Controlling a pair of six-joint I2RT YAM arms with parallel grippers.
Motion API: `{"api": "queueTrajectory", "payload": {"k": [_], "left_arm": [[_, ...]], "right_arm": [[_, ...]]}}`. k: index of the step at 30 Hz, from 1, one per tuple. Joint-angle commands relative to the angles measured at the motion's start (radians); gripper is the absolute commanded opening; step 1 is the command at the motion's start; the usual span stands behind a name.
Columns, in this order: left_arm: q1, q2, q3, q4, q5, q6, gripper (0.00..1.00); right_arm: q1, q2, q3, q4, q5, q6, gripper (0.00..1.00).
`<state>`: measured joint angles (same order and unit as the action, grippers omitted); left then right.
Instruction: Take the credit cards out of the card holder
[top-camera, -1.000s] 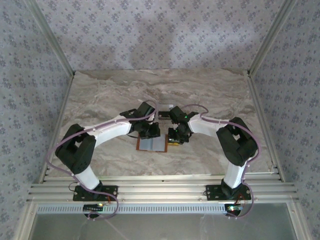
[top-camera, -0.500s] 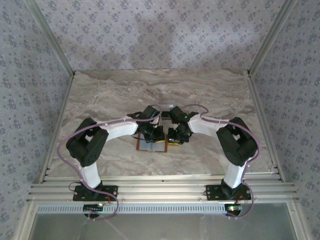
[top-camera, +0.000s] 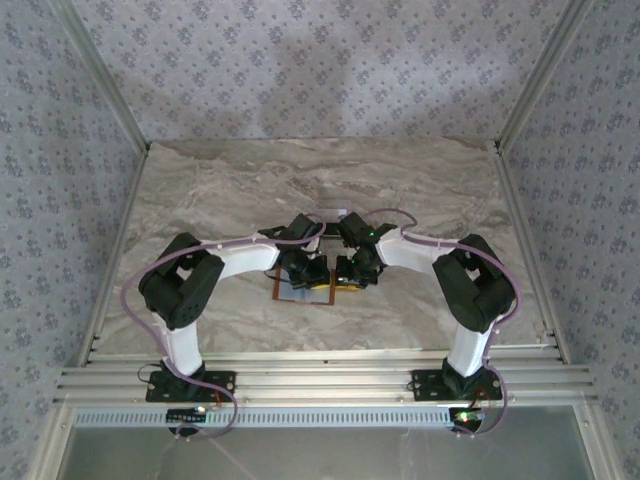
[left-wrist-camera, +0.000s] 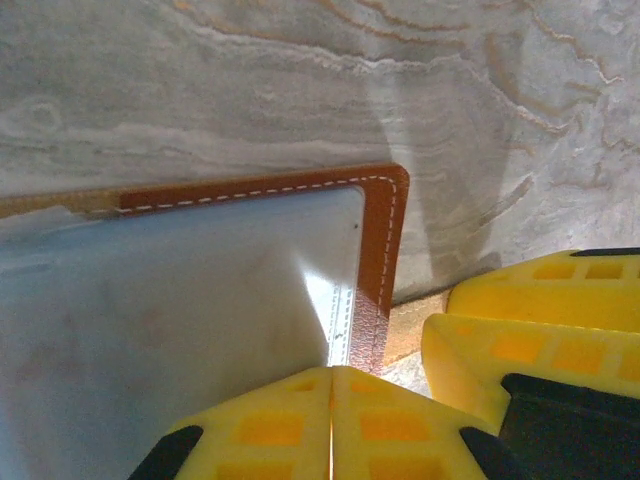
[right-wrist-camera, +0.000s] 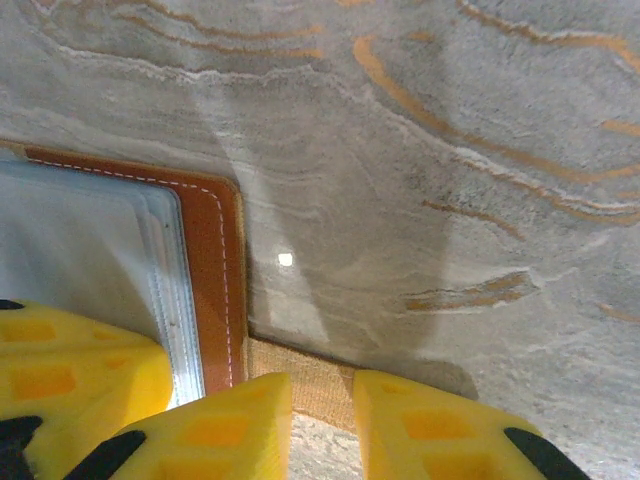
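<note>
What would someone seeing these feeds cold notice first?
The open card holder lies at mid-table, an orange-brown stitched border around a grey-blue inside. The left gripper, its yellow fingers pressed together, sits over the holder's stitched edge. Beside it, the right gripper stands open, straddling the tan strap tab.

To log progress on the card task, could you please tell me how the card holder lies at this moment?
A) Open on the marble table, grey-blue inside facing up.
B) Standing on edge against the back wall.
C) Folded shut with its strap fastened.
A: the card holder lies spread open on the table, with its grey-blue inside facing up inside the stitched brown border.
</note>
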<state>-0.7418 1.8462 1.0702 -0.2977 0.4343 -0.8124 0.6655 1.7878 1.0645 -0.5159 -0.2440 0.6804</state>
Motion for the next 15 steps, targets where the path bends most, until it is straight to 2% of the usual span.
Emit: {"api": "queueTrajectory", "payload": {"k": [1,15], "left_arm": [[-0.007,0.006,-0.009,-0.070,-0.015,0.022,0.08],[-0.005,-0.045,0.032,-0.247,-0.158,0.112,0.09]], "right_arm": [[-0.002,0.022,-0.011,-0.011,0.009,-0.007,0.25],[-0.004,0.025,-0.014,-0.009,0.011,-0.007,0.26]]}}
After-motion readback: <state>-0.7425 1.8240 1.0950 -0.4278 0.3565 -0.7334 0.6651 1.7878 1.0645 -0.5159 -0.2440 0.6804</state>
